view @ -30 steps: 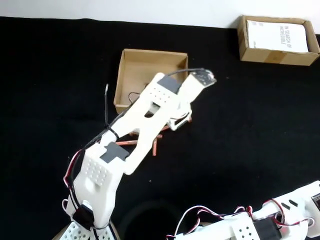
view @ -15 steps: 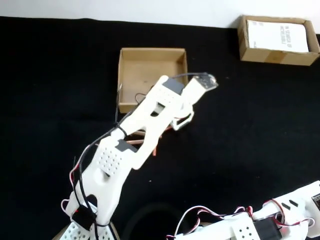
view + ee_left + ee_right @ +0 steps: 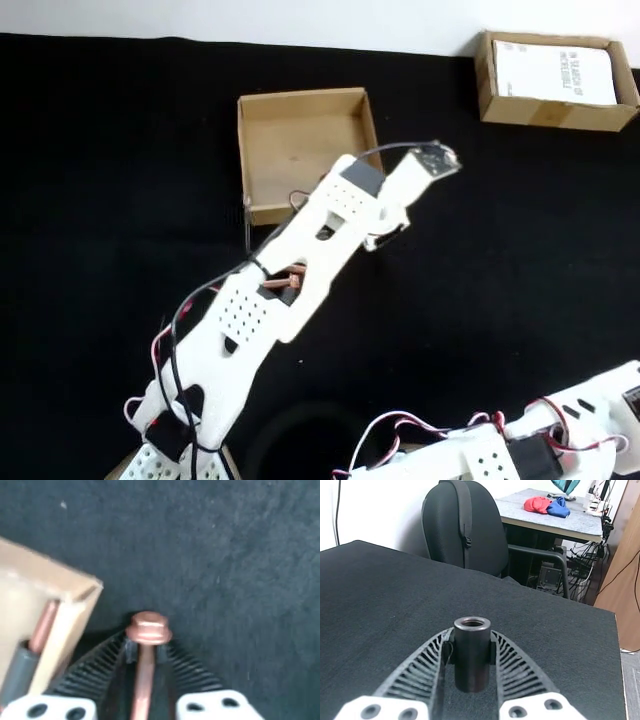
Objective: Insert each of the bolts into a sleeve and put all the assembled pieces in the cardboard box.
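Pinching bolt (image 3: pixel 146 650), L jaws; sleeve (image 3: pixel 471 652), R jaws.

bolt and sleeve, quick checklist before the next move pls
1. Bolt gripped in left tool, head past the tips: ok.
2. Sleeve gripped in right tool, open end facing outward: ok.
3. Bolt lined up with the sleeve's opening: not ok, the bolt points at bare table beside the cardboard box.
4. Sleeve bore free of blockage: cannot tell, it is dark inside.
5. Room left in the box: ok, one assembled piece lies near a corner.
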{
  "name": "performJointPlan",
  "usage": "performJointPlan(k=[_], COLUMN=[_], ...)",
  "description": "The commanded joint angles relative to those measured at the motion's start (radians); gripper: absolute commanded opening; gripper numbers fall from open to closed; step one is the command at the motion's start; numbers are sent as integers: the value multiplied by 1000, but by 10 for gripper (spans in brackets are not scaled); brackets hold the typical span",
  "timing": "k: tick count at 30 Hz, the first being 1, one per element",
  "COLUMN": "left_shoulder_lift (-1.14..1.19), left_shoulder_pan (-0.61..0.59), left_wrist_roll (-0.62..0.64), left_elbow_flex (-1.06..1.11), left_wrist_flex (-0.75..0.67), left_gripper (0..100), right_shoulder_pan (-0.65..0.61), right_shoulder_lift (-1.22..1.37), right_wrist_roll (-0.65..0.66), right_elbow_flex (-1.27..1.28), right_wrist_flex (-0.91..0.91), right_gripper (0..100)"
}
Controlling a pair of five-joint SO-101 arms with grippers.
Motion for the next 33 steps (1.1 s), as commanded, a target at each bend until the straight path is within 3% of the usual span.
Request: performJointPlan(k=[1,8,16,19,26,33], left_shoulder_lift=[7,-31,-160,-208,-504,-783], left_shoulder_pan=[-13,19,64,47,-36,-97], left_wrist_roll=[-6,35,196,198,204,204], left_elbow_flex=[-39,-133,-547,-679,-656,-654], left_wrist_flex=[-9,178,414,430,436,437], left_gripper=[7,8,8,8,8,8], right_shoulder_pan=[-13,-71,-403,-553,-911,-1098], right_shoulder_lift=[-15,-16,-16,-16,-16,-16], right_wrist_roll=[8,3,2,2,2,2], right_elbow_flex=[131,111,-13,-62,-193,-186], right_wrist_flex=[-25,-25,-19,25,317,409], right_gripper=[6,6,6,6,6,6])
